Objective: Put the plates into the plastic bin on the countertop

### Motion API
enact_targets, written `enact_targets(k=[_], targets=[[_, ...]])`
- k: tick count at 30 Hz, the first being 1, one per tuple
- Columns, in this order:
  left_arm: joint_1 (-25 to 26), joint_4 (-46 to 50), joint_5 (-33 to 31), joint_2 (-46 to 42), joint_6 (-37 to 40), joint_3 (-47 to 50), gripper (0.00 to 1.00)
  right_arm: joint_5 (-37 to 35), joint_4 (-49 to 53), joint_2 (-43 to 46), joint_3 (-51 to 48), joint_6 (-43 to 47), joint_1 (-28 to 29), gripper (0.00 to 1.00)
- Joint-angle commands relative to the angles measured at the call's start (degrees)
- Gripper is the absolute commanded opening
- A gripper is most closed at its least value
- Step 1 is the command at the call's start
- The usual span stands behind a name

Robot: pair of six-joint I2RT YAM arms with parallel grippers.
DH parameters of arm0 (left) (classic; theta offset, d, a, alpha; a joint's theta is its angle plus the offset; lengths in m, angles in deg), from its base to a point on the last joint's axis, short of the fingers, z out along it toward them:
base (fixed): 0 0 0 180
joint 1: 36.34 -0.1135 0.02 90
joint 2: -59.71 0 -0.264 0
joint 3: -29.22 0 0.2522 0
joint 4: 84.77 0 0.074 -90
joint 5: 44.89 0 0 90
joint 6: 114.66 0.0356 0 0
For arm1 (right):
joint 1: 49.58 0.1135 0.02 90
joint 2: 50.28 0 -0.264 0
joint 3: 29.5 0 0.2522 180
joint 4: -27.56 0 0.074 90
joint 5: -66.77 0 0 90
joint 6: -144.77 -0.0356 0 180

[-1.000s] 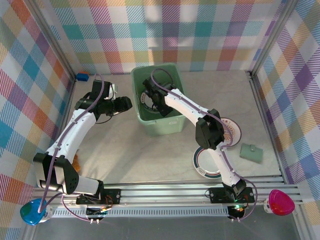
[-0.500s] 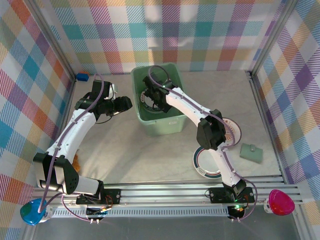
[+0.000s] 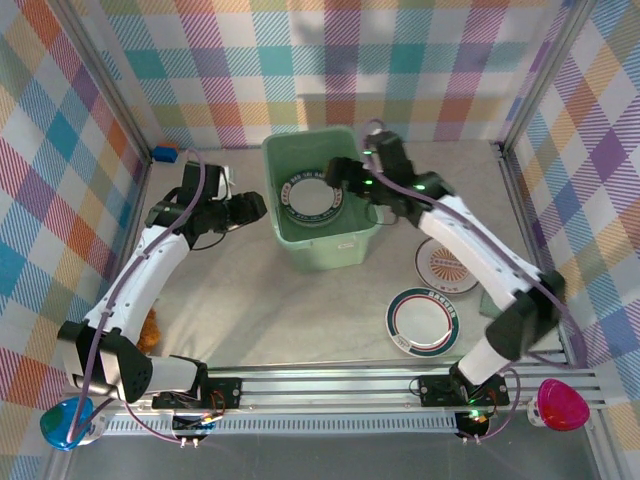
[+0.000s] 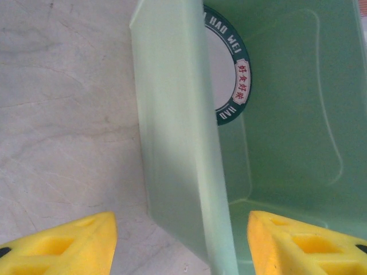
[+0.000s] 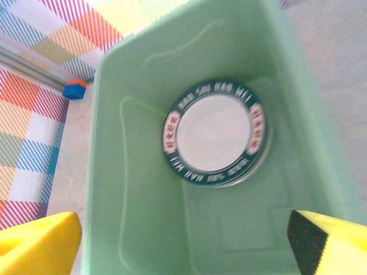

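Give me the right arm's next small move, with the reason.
Probably swing the open right gripper over to the orange-centred white plate on the beige countertop. A green-rimmed white plate already lies flat in the mint-green plastic bin, the gripper holds nothing, and that plate looks nearest.

The worktop (image 3: 250,300) is flat and beige, with faint marble marks. Three checked walls in pink, blue, yellow and green stand around it. The back wall (image 3: 330,60) is at 12 o'clock, the left wall (image 3: 50,200) at 9 o'clock and the right wall (image 3: 600,190) at 3 o'clock. A silver metal rail (image 3: 330,388) runs along 6 o'clock.
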Motion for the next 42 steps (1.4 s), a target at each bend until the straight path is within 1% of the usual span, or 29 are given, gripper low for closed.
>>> enact_targets(k=[1, 3, 5, 6, 8, 11, 12, 13, 15, 19, 24, 31, 37, 42], targets=[[2.05, -0.04, -2.43, -2.34, -1.02, 0.22, 0.62, 5.24, 0.44, 7.98, -8.27, 5.78, -7.69, 0.91], [3.3, -0.36, -3.62, -2.87, -1.3, 0.76, 0.62, 8.26, 4.11, 11.8, -12.97, 7.75, -14.65, 0.91], [4.08, -0.97, -4.28, -3.23, -1.8, 1.22, 0.63, 9.82, 7.67, 13.85, -16.12, 9.49, -20.65, 0.92], [4.44, -1.15, -4.44, -3.28, -2.05, 1.25, 0.63, 11.82, 7.74, 14.73, -18.43, 11.33, -23.75, 0.93], [4.97, -1.37, -4.93, -3.11, -2.19, 0.86, 0.63, 12.36, 8.16, 15.15, -22.21, 13.12, -28.81, 0.95], [5.73, -1.3, -5.37, -2.74, -2.28, 0.1, 0.63, 16.54, 7.26, 13.88, -27.51, 14.73, -37.13, 0.97], [6.02, -1.22, -5.57, -2.75, -2.24, -0.05, 0.63, 19.21, 5.62, 13.71, -29.62, 14.56, -39.83, 0.97], [6.25, -1.11, -5.86, -2.75, -2.19, -0.09, 0.63, 21.51, 4.18, 13.58, -31.45, 14.08, -42.09, 0.97], [6.65, -0.87, -6.36, -2.75, -2.18, 0.09, 0.63, 23.79, 2.01, 12.62, -34.26, 13.97, -45.63, 0.96], [6.93, -1.02, -6.95, -2.58, -2.44, 0.53, 0.63, 22.94, 3.0, 8.35, -35.06, 18.18, -48.4, 0.95], [7.01, -1.04, -8.03, -2.09, -2.45, 0.56, 0.64, 21.16, 1.66, 5.01, -36.77, 19.57, -51.03, 0.92], [7.01, -1.46, -8.92, -1.08, -1.63, 0.88, 0.64, 17.32, -0.37, 0.02, -36.93, 20.43, -51.06, 0.9], [6.93, -1.29, -10.11, -0.91, 0.24, 0.84, 0.65, 14.63, -0.73, -3.26, -34.54, 21.94, -51.19, 0.88], [6.76, -1.29, -10.68, -0.42, 1.24, 0.75, 0.65, 11.67, 1.28, -5.76, -30.91, 23.73, -51.21, 0.88]])
